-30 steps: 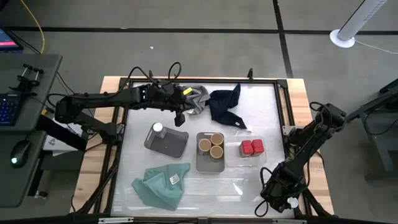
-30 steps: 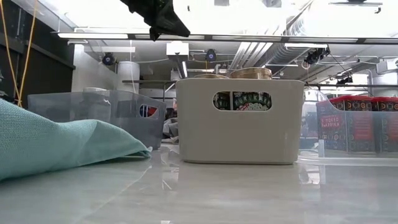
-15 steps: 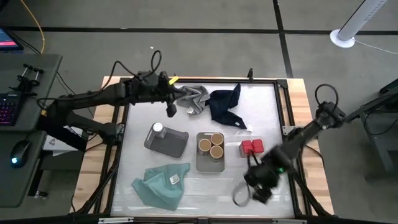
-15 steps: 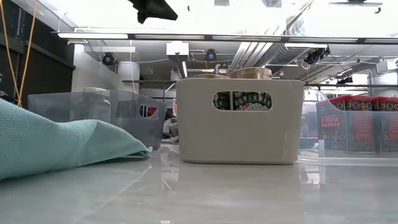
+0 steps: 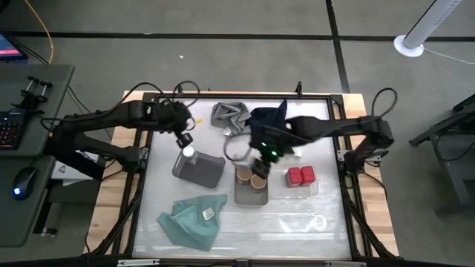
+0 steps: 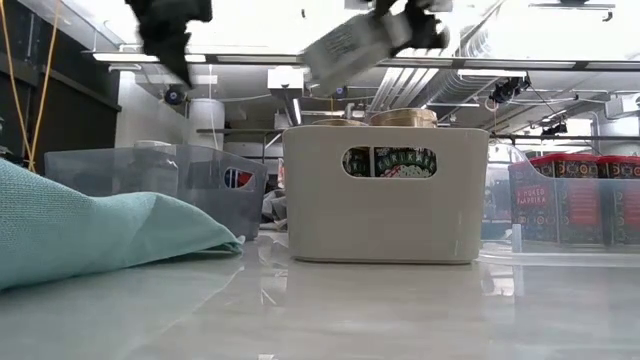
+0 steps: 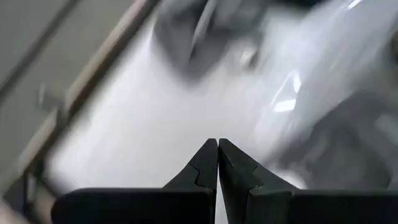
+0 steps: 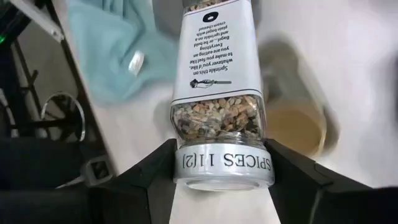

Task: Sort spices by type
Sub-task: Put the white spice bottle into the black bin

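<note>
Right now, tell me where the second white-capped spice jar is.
The white-capped spice jar is clamped in the right gripper, held in the air above the middle tray of tan-topped jars, near the navy cloth.

This is a robotics lab or test workshop, not a home. A wood-edged worktop with a glossy white surface (image 5: pixel 312 126) stands on a bare grey concrete floor (image 5: pixel 223 59) marked by dark seams. To its left sits a grey desk (image 5: pixel 30 193) carrying a black computer mouse (image 5: pixel 24 178) and a dark keyboard (image 5: pixel 9 127). A white round-based stand (image 5: pixel 412 44) rises at the far right. Beyond the worktop, exposed silver ceiling ducts (image 6: pixel 400 85) and long strip lights (image 6: pixel 180 57) run overhead.
</note>
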`<state>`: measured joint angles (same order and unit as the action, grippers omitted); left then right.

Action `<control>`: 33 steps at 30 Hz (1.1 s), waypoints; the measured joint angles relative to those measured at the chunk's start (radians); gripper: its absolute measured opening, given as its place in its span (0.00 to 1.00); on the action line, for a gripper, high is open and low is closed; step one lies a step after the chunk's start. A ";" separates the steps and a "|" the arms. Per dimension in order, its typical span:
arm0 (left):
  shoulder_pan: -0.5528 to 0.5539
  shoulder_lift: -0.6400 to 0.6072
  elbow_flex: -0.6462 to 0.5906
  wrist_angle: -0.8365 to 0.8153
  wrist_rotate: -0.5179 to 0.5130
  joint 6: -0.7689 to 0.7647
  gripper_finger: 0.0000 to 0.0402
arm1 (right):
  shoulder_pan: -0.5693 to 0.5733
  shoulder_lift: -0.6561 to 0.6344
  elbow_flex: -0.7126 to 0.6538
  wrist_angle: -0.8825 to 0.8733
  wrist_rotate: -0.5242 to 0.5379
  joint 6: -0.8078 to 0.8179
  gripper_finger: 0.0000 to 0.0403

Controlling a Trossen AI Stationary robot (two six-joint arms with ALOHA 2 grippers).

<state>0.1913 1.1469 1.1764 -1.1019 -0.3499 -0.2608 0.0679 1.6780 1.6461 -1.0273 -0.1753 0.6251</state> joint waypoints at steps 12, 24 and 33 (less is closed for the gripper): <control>-0.057 0.002 -0.343 -0.171 0.291 -0.492 0.00 | -0.074 0.127 0.122 0.040 0.004 -0.265 0.50; -0.189 0.001 -0.442 0.056 0.317 -0.732 0.00 | -0.135 0.122 0.121 0.045 0.007 -0.333 0.50; -0.352 0.001 -0.443 0.158 0.372 -0.945 0.00 | -0.147 0.122 0.121 0.041 -0.049 -0.424 0.50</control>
<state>-0.1608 1.1481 0.7338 -0.9437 0.0219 -1.2059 -0.0795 1.7996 1.7674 -0.9864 -0.2246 0.2010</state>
